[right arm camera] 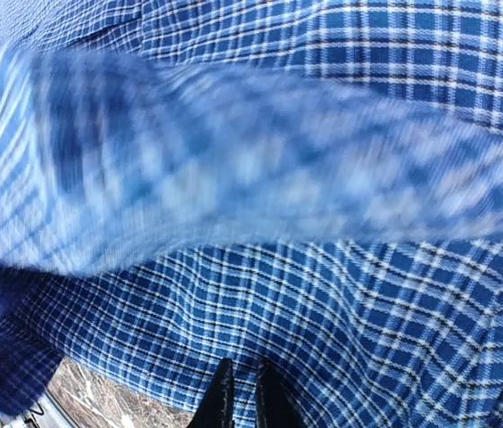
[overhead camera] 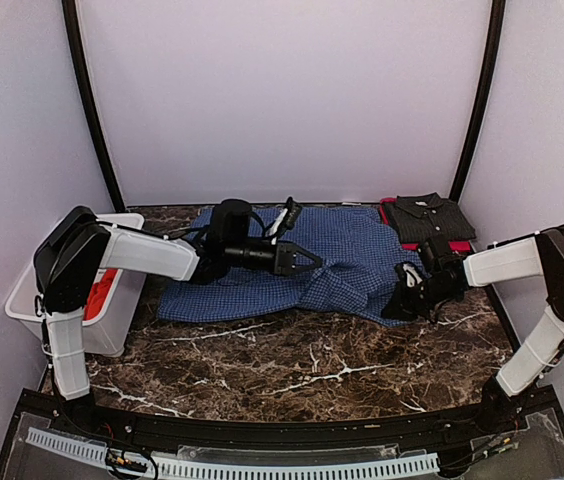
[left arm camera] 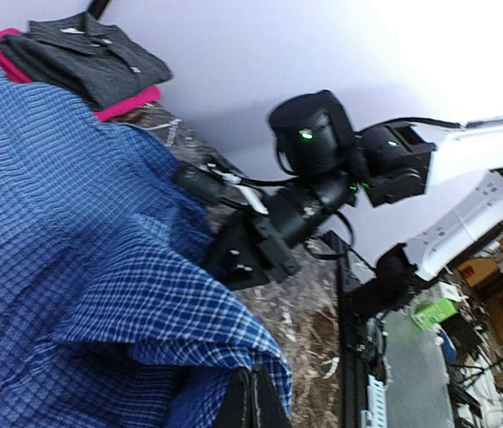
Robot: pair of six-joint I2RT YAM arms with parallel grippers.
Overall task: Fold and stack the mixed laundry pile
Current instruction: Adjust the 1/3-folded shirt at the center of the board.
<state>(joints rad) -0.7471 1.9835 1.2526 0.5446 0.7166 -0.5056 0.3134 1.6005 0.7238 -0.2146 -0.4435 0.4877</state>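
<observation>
The blue-and-white checked shirt (overhead camera: 347, 262) lies spread across the back middle of the marble table (overhead camera: 302, 365). My left gripper (overhead camera: 313, 262) is over its centre, shut on a raised fold of the shirt. In the left wrist view the shirt's hem (left arm camera: 189, 334) drapes over the closed left gripper (left arm camera: 253, 401). My right gripper (overhead camera: 398, 298) is at the shirt's right edge, opening on the checked cloth. The right wrist view shows the right gripper (right arm camera: 238, 403) opening at the checked shirt (right arm camera: 341, 303). Orange-red cloth (overhead camera: 103, 289) shows inside the basket.
A white slotted basket (overhead camera: 112, 325) stands at the table's left edge beside my left arm. A folded dark collared shirt (overhead camera: 428, 216) lies on a red garment (overhead camera: 459, 246) at the back right corner. Pale walls enclose the back and sides.
</observation>
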